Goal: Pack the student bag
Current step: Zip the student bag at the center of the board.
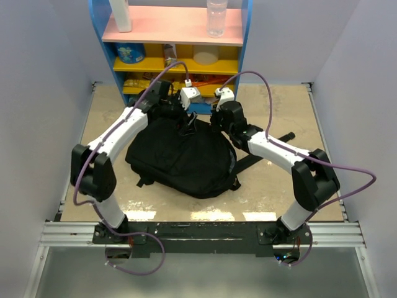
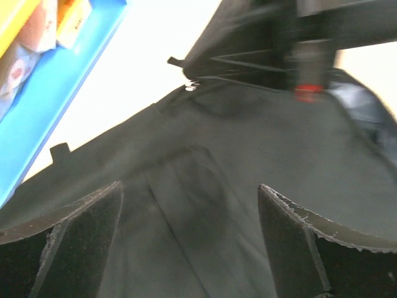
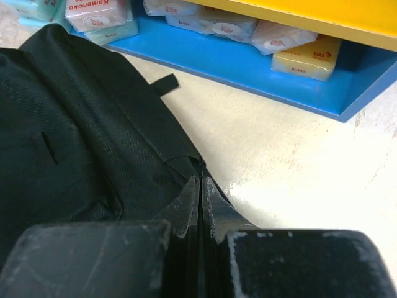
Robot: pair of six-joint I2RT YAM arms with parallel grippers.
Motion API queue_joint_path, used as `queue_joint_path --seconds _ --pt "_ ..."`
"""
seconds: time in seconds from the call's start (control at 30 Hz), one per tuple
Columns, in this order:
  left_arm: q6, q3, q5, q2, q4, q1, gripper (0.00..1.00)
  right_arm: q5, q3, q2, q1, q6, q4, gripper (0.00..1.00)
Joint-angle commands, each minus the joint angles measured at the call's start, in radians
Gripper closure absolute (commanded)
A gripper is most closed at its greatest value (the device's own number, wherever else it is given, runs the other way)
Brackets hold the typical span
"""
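If nothing is pinched by the closed right tool (image 3: 201,186), the student bag (image 3: 74,124) cannot be opened. The left tool (image 2: 189,189) is spread open above it.

Shelf unit (image 1: 167,28), clear bottle (image 1: 216,17), yellow packet (image 3: 303,57)

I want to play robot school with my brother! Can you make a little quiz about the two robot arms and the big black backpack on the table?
1. True or false: the left gripper is open above the large black soft fabric backpack.
2. Which gripper is shut? A) left gripper B) right gripper C) both
3. Fill in: the clear plastic bottle stands on the ___ top board of the blue-framed shelf unit.
Key: 1 true; 2 B; 3 pink.
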Motion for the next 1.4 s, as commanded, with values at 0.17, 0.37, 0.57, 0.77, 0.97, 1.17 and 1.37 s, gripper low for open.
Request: queue_joint_path --seconds 0.17,0.37,0.57,0.77,0.97,1.17,1.37 --pt "0.250 0.211 0.202 0.238 -0.038 0.007 0.00 0.015 -0.032 -0.077 -0.005 0.064 0.036 1.00" --pt "0.295 0.309 0.257 0.321 -0.043 -0.010 0.00 -0.008 -0.067 -0.123 -0.004 0.096 0.046 1.00" --pt "0.419 0.317 0.282 0.366 -0.104 -0.037 0.00 -0.020 -0.081 -0.147 -0.004 0.110 0.054 1.00" --pt "0.478 0.328 0.300 0.404 -0.139 -0.046 0.00 -0.028 -0.075 -0.151 -0.005 0.115 0.056 1.00" --pt "0.511 0.270 0.310 0.381 -0.071 -0.042 0.40 -0.017 -0.085 -0.175 -0.005 0.118 0.049 1.00" --pt "0.416 0.150 0.285 0.312 0.123 -0.043 0.87 0.019 -0.114 -0.218 -0.019 0.108 0.011 1.00" --pt "0.435 0.206 0.294 0.330 0.029 -0.042 0.86 0.033 -0.151 -0.247 -0.042 0.112 -0.018 1.00"
